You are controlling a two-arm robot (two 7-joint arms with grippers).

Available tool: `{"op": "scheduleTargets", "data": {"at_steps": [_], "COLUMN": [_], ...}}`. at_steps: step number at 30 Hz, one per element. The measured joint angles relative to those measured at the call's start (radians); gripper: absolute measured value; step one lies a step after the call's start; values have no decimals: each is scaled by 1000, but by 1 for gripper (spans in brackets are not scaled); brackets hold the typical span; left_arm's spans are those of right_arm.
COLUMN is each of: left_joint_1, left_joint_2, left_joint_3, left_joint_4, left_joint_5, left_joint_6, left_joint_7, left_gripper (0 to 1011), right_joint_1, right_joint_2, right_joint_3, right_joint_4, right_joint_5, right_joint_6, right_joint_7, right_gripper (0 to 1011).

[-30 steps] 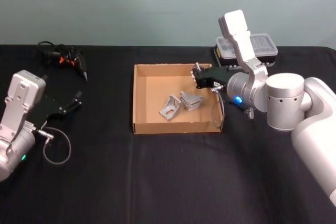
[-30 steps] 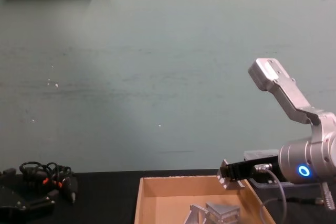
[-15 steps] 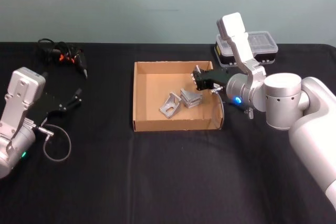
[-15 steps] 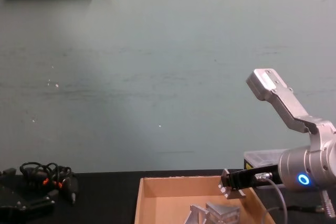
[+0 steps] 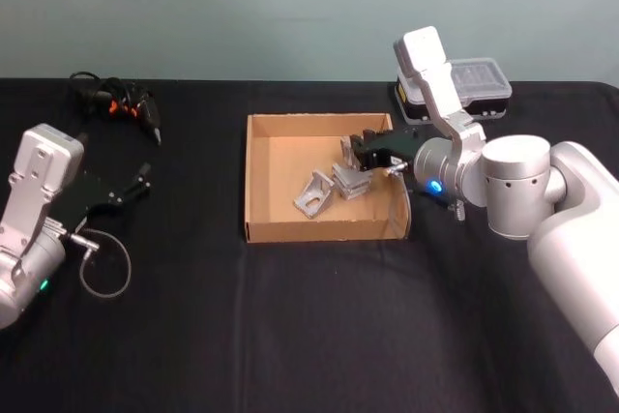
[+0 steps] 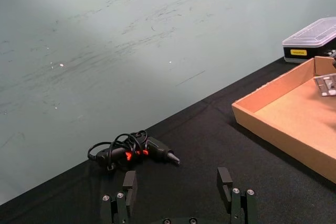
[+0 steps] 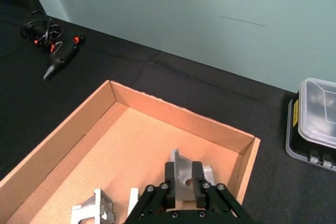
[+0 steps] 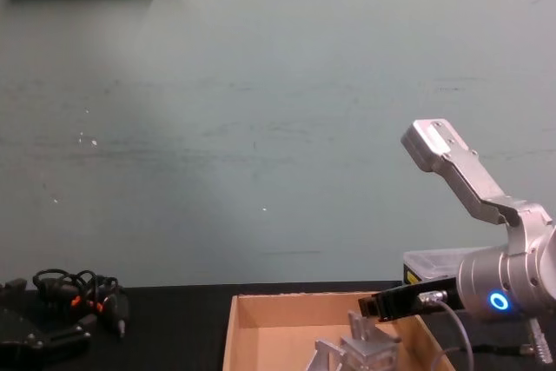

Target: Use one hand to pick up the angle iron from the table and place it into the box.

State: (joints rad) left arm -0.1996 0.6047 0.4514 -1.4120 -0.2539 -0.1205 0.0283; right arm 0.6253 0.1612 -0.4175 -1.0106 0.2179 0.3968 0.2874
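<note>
Reaching in over the box's (image 5: 259,181) right wall, the right claw (image 5: 360,153) sits above the right half of the tan cardboard tray, with its silver-grey arm bent up behind it and a blue ring light glowing on the joint. In the right wrist view the two black fingers (image 7: 169,174) are pinched on an angle iron (image 7: 181,174), holding it over the box floor close to the far right corner. Can't tell if the piece is touching the cardboard or hanging just above it.

Two more angle irons (image 5: 311,193) already lie inside the box, one near the middle and one just right of it, nearly under the claw.

The left claw (image 5: 143,181) is parked way off on the left side of the black tabletop (image 5: 309,326), fingers spread apart with nothing between them, pointing right toward the box but well apart from it.

Far left there's a cable bundle (image 5: 114,103) with orange marks. Behind the right arm at the far right sits a clear-lidded plastic case (image 5: 479,84) with a yellow label on its black base, writing too small to read.
</note>
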Motion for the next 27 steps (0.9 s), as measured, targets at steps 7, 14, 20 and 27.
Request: {"op": "scheduleTargets", "data": {"at_steps": [7,14,20,27], "left_joint_1": [0,0,0,0], "left_joint_2": [0,0,0,0], "left_joint_3": [0,0,0,0], "left_joint_4": [0,0,0,0], "left_joint_5": [0,0,0,0], "left_joint_6": [0,0,0,0], "left_joint_7": [0,0,0,0], "left_gripper": [1000,1000,1000,1000], "right_joint_1": [1,-11,-40,-100], "right_joint_2": [-4,-6,1,16], "right_joint_3": [8,24,39,52], "right_joint_4": [3,-14,-59,-142], "right_joint_5": [-12,-23,-35,-71], "right_joint_6": [0,-13,-57,-156], "right_joint_7": [13,18,13,-25], "right_gripper": [362,609,802,977]}}
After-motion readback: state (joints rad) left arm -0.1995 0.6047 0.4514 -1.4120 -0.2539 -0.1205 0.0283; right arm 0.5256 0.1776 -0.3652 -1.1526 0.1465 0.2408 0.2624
